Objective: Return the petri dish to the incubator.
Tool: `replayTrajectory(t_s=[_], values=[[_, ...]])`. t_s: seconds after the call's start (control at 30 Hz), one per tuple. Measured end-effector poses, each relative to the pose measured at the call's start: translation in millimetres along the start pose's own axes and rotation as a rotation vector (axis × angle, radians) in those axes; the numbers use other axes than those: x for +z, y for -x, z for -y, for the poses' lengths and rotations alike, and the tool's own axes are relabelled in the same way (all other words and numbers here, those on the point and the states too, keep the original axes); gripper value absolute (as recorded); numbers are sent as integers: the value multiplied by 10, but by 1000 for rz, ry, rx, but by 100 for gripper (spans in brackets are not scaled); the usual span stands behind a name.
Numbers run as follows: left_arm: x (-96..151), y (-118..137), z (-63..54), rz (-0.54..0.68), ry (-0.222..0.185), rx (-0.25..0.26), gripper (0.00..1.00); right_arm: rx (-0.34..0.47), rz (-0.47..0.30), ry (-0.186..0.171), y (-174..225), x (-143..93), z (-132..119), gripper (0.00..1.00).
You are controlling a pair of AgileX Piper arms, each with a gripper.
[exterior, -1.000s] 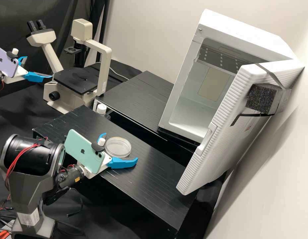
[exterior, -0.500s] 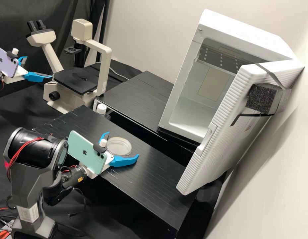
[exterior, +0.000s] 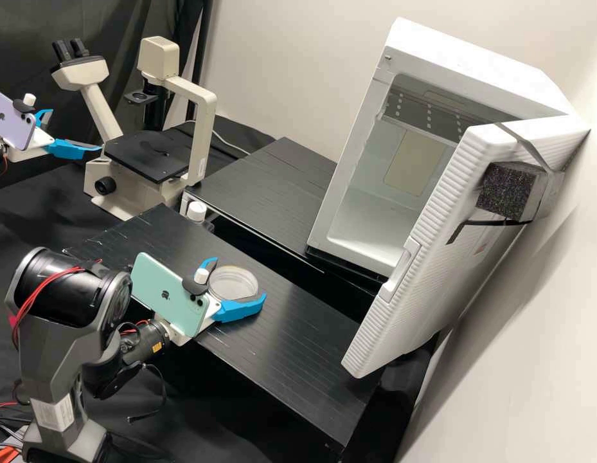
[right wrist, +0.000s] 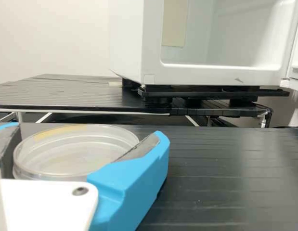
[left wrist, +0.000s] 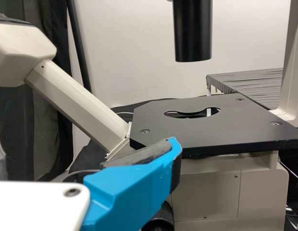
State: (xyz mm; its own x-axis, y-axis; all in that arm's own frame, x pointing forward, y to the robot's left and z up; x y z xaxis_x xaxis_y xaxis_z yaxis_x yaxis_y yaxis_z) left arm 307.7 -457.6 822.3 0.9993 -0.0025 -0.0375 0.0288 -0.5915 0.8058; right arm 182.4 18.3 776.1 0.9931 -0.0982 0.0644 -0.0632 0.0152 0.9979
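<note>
Closing inward since a moment ago, right tool (exterior: 240,278) clamped on petri dish (exterior: 231,286).

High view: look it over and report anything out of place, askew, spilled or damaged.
One oddity: a dark, speckled foam block is strapped to the outside of the open, ribbed white door of the boxy white incubator; it looks improvised, not built in. I see no spill around the round, clear plastic petri dish.

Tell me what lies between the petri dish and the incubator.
In the high view, from petri dish to incubator: the near black stand's top, a dark gap, then the far black stand's edge.
</note>
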Motion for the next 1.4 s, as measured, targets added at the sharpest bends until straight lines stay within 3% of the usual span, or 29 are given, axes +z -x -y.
replayTrajectory(t_s=[0.47, 0.67, 0.93, 1.17, 1.27, 1.4], values=[[0, 0, 0, 0, 0, 0, 100, 0, -3, -3, 5, -10, 2, 0], [0, 0, 0, 0, 0, 0, 100, 10, -19, -21, 22, -38, -53, 0], [0, 0, 0, 0, 0, 0, 100, 80, -31, -57, 77, -40, -296, 0], [0, 0, 0, 0, 0, 0, 100, 168, -96, -58, 161, 45, -671, 0], [0, 0, 0, 0, 0, 0, 100, 184, -122, -38, 158, 133, -761, 0], [0, 0, 0, 0, 0, 0, 100, 187, -49, -52, 129, 275, -781, 0]])
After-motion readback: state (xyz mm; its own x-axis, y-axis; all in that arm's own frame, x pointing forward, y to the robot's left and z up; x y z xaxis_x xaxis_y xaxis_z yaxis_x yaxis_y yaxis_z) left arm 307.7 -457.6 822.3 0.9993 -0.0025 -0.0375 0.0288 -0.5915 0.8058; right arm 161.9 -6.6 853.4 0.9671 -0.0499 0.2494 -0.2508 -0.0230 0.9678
